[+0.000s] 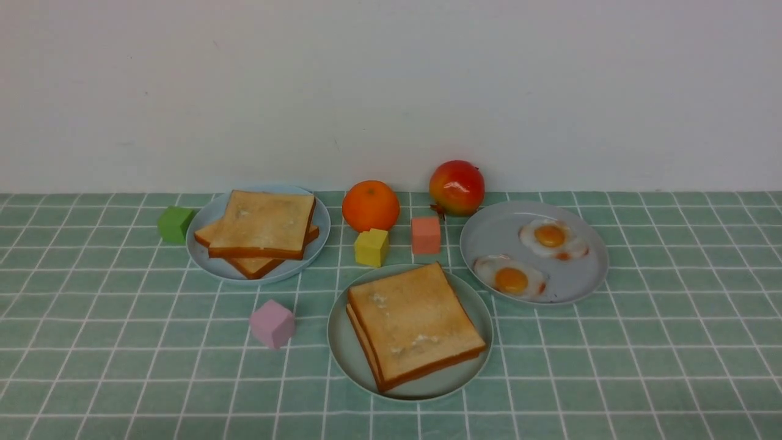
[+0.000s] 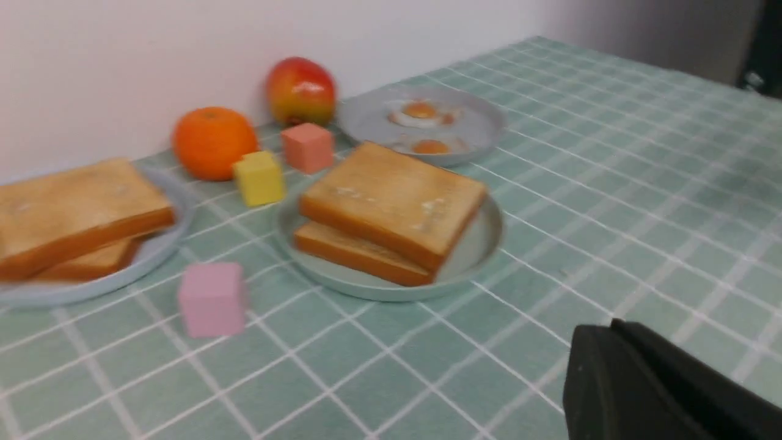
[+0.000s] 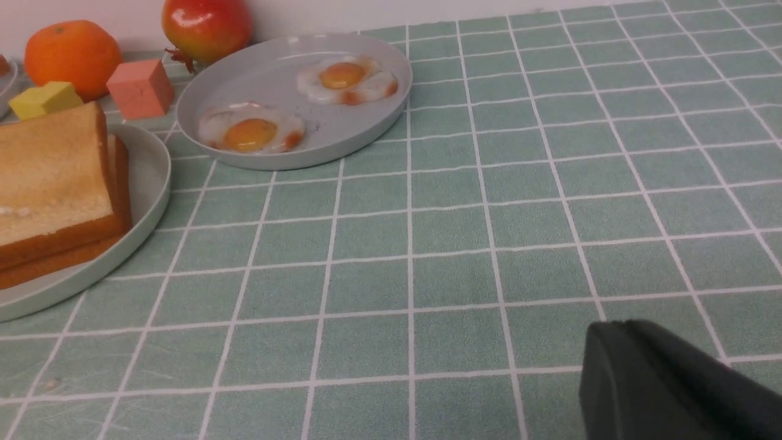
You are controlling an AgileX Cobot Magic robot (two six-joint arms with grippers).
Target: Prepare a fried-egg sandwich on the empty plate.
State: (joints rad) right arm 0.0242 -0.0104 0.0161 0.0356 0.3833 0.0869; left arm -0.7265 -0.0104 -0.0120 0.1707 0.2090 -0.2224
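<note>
The mint-green plate (image 1: 351,354) sits at the front centre and carries two stacked golden-brown toast slices (image 1: 415,324). No egg shows between them. The stack also shows in the left wrist view (image 2: 391,208) and the right wrist view (image 3: 49,183). Two fried eggs (image 1: 512,278) (image 1: 551,237) lie on a grey-blue plate (image 1: 489,235) to the right. My left gripper (image 2: 611,327) is shut and empty, low over the cloth in front of the plates. My right gripper (image 3: 617,327) is shut and empty, off to the right of the stack. Neither arm shows in the front view.
Another grey-blue plate (image 1: 208,214) at the back left holds two toast slices (image 1: 263,229). An orange (image 1: 370,205) and a red apple (image 1: 456,186) stand by the wall. Yellow, salmon (image 1: 426,234) and pink (image 1: 272,323) cubes lie between the plates, and a green one left of them.
</note>
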